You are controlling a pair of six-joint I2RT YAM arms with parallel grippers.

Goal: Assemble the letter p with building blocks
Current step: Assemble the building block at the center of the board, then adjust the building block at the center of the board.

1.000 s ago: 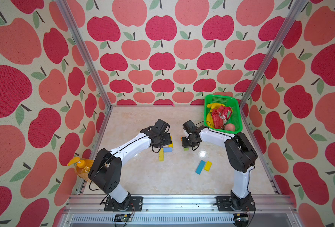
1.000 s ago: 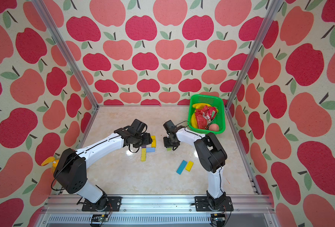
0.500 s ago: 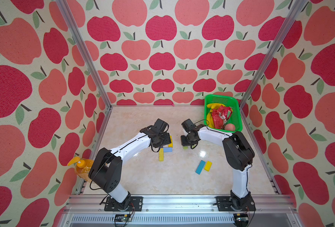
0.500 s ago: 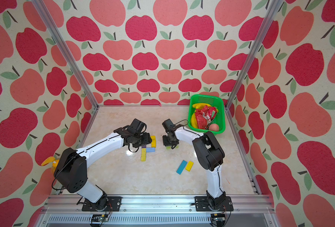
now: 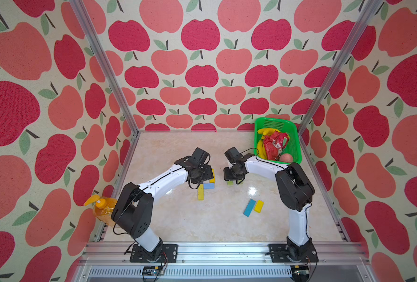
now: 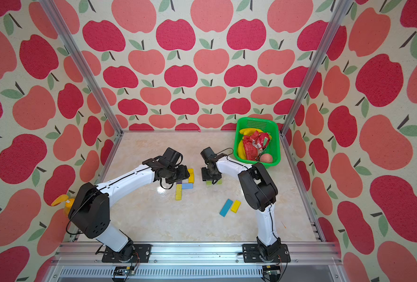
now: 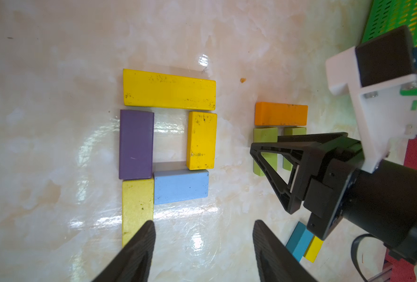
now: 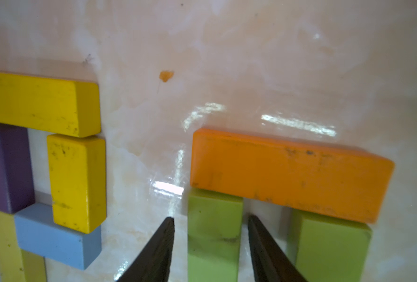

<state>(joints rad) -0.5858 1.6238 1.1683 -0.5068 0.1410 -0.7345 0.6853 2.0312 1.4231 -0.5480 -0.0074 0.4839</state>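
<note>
Ten building blocks by colour.
Four yellow, two light green, one each purple, light blue, blue, orange.

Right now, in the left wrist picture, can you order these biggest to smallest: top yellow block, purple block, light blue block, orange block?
1. top yellow block
2. purple block
3. light blue block
4. orange block
Orange sits off to the side, so its place is unsure.
</note>
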